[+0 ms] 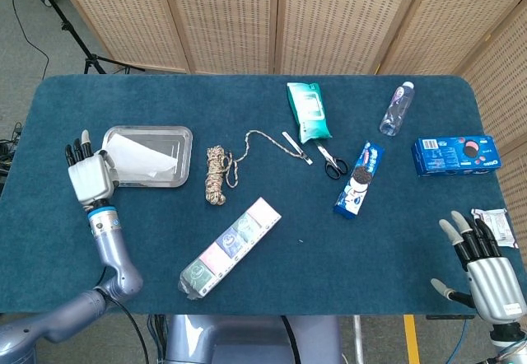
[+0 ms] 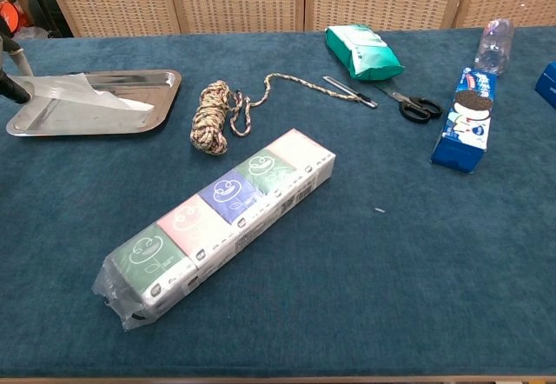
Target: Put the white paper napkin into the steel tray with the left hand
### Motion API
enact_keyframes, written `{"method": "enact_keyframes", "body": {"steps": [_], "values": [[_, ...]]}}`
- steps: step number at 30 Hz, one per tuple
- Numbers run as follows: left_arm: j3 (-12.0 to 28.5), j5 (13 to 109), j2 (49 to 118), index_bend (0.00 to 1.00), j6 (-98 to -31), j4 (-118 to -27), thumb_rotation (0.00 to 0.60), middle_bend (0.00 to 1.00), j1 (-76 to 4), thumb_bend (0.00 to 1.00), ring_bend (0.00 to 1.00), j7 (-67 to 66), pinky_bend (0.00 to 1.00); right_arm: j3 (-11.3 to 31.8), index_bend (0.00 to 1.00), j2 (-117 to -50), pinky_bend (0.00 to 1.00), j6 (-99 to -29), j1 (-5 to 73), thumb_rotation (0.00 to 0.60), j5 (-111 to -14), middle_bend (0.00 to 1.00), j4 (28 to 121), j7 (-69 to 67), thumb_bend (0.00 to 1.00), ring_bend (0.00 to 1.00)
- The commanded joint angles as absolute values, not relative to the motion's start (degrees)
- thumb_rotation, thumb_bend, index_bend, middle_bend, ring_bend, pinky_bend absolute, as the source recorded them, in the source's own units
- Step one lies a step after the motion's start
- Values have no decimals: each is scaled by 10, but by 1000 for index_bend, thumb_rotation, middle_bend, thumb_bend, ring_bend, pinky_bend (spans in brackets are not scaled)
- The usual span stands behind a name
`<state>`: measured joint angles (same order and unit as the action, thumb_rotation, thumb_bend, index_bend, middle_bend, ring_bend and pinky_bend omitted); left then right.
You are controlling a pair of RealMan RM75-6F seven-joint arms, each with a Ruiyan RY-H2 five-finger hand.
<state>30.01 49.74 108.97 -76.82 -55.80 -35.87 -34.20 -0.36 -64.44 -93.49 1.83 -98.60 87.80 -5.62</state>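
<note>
The whole blue counter (image 1: 272, 257) is seen from high above in the head view, looking steeply down, with wicker screens (image 1: 272, 18) beyond the far edge. In the chest view the counter is taken from low and close at its near edge, facing across. The steel tray (image 1: 181, 137), rope (image 1: 216, 175) and scissors (image 1: 332, 163) are shared by both.
</note>
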Motion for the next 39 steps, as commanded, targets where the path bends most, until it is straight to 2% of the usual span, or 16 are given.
{"method": "enact_keyframes", "body": {"steps": [1, 8, 27, 39], "values": [[306, 488, 1095, 865, -769, -555, 600, 0, -364, 470, 0, -343, 0, -4, 0, -644, 0, -934, 19, 600, -986, 0, 878, -58, 0, 0], [314, 463, 1103, 866, -764, -550, 600, 0, -372, 468, 0, -355, 0, -5, 0, -643, 0, -936, 19, 600, -988, 0, 877, -59, 0, 0], [376, 383, 1128, 866, -756, -529, 600, 0, -408, 463, 0, -343, 0, -10, 0, -642, 0, -932, 22, 600, -993, 0, 875, -61, 0, 0], [382, 361, 1135, 866, -727, -490, 600, 0, -429, 461, 0, -338, 0, -12, 0, -642, 0, -931, 23, 600, -998, 0, 875, -58, 0, 0]]}}
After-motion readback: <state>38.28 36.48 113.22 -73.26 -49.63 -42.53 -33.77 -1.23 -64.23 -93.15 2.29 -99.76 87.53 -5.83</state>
